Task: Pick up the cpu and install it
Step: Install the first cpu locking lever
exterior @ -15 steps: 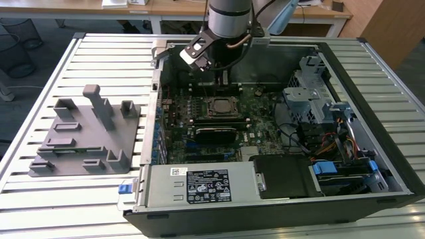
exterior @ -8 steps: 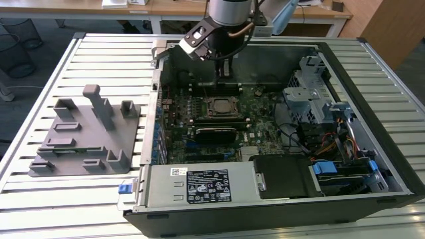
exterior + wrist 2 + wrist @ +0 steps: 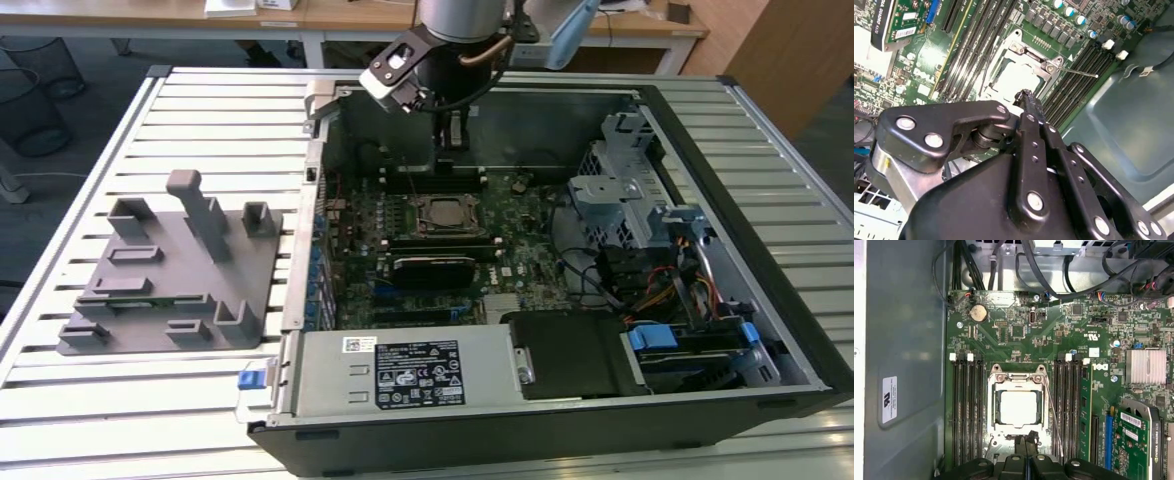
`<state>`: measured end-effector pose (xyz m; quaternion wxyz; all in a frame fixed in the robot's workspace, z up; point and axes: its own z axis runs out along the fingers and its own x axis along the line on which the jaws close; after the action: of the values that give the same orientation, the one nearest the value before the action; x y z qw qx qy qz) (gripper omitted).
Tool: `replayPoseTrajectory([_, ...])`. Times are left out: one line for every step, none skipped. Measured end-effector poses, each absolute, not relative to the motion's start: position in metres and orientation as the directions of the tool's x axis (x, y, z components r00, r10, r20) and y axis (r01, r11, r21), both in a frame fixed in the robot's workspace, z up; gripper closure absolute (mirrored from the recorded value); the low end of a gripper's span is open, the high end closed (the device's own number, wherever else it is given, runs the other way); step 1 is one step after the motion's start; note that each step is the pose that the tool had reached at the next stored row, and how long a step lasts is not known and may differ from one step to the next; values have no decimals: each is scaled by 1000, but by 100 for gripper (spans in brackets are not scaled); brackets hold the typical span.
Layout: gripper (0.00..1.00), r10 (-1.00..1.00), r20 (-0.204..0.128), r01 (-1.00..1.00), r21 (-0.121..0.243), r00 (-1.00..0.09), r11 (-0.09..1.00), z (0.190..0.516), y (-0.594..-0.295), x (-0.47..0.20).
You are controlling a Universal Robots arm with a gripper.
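One cpu [image 3: 1019, 407] is in question here, and it already lies flat inside the socket [image 3: 1016, 376] in the middle of the motherboard [image 3: 1019, 335]. In the first wrist view its pale metal top sits square to the metal frame around it, and no corner looks raised. Beside the socket a thin wire lever [image 3: 1054, 422] runs at a slant across the memory slots [image 3: 1072, 410]. From this I judge that the socket is not yet locked, but I cannot be sure.

The gripper [image 3: 1026, 446] hangs just over one edge of the socket, apart from the chip. Its two fingers are pressed together and nothing is between them. In the exterior view it points straight down into the open computer case [image 3: 787, 330]. The grey holder block [image 3: 174, 290] stands well apart on the slatted table [image 3: 200, 110], at the exterior view's left.

The step in hand seems to be the finishing of the install, and I think it asks for a gentle touch. The chip should be level in its seat before any force comes on it, because a tilted chip could harm the contacts below. Any push is safer on the frame or the lever than on the top plate. The wire is thin and probably springy, so closed fingertips may slip off it toward the memory slots. A slow, vertical approach would keep this risk small.
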<state>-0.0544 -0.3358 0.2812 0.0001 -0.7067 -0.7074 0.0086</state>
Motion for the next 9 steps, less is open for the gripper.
replayPoseTrajectory([88,1000,-12,1000,-12,-1,1,281,-336,-54])
replayPoseTrajectory([88,1000,-12,1000,-12,-3,3,281,-336,-54])
replayPoseTrajectory([88,1000,-12,1000,-12,-14,14,281,-336,-55])
replayPoseTrajectory([88,999,-12,999,-12,-32,32,281,-336,-55])
replayPoseTrajectory([88,999,-12,999,-12,-50,50,281,-336,-55])
replayPoseTrajectory([88,998,-12,998,-12,-68,68,281,-336,-55])
replayPoseTrajectory([88,996,-12,996,-12,-86,86,281,-336,-55])
replayPoseTrajectory([88,995,-12,995,-12,-104,104,281,-336,-55])
replayPoseTrajectory([88,993,-12,993,-12,-121,121,280,-336,-55])
